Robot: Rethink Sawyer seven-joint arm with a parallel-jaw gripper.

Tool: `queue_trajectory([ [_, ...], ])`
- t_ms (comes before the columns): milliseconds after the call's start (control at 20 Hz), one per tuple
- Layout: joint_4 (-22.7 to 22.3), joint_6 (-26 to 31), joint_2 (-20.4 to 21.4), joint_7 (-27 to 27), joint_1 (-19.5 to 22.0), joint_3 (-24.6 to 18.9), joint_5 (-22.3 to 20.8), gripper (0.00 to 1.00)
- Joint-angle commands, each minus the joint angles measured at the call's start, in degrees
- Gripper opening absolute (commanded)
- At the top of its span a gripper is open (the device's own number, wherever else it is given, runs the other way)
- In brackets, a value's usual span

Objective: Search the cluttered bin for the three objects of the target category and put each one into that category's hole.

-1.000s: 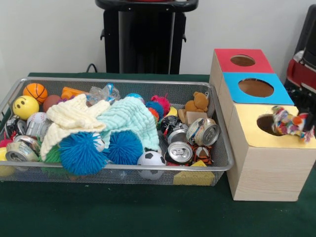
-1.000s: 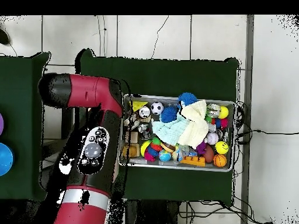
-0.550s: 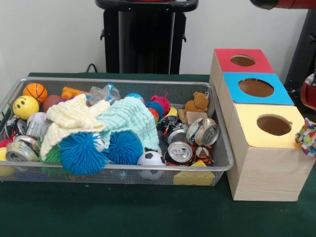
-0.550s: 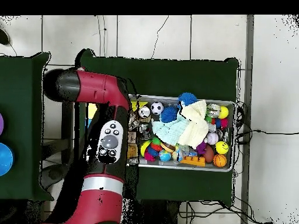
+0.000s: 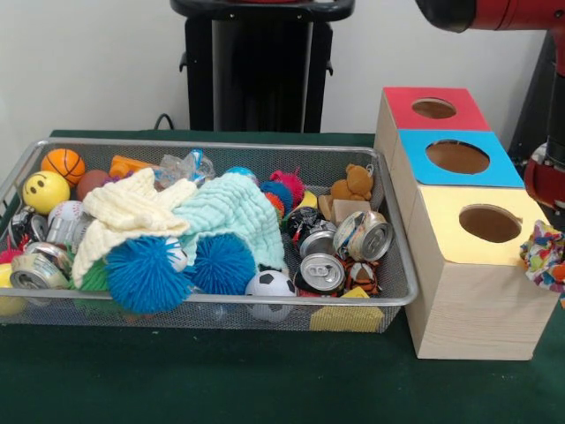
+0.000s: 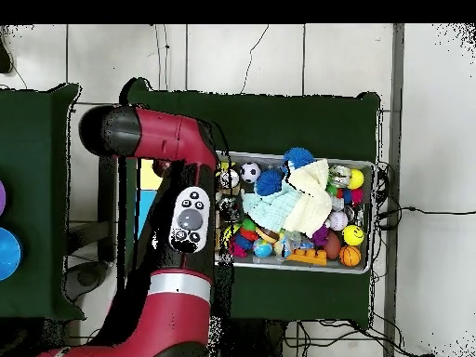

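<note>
A: Arm status? Red and black robot arm (image 6: 181, 200) is reaching over the box end of the silver wire mesh bin (image 5: 265, 305); pincer itself is clenched.

B: Multicoloured knotted rope toy (image 5: 546, 256) is showing at the right edge, beside the yellow-topped section of the wooden box (image 5: 481, 265), outside the yellow hole (image 5: 490, 223).

A: Bin is sitting full: two blue spiky balls (image 5: 146, 272), pale cloths (image 5: 221, 212), crushed cans (image 5: 322, 269).
</note>
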State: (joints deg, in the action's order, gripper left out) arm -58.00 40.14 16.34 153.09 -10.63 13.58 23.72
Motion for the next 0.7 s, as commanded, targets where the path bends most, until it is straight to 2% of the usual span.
queue_trajectory([
  [50,-0.6,5.2,-2.8,-3.3,0.9,-6.1,-3.7,0.00],
  [300,1.0,7.2,-3.0,0.0,-0.2,-5.5,-3.7,0.00],
  [400,2.4,9.7,-3.2,1.7,-0.9,-4.8,-3.5,0.00],
  [500,4.9,15.6,-2.9,4.4,-2.1,-3.0,-3.6,0.00],
  [650,6.6,27.8,0.5,6.8,-3.4,-0.1,-4.5,0.00],
  [700,6.5,30.0,1.6,6.7,-3.4,0.3,-4.7,0.00],
])
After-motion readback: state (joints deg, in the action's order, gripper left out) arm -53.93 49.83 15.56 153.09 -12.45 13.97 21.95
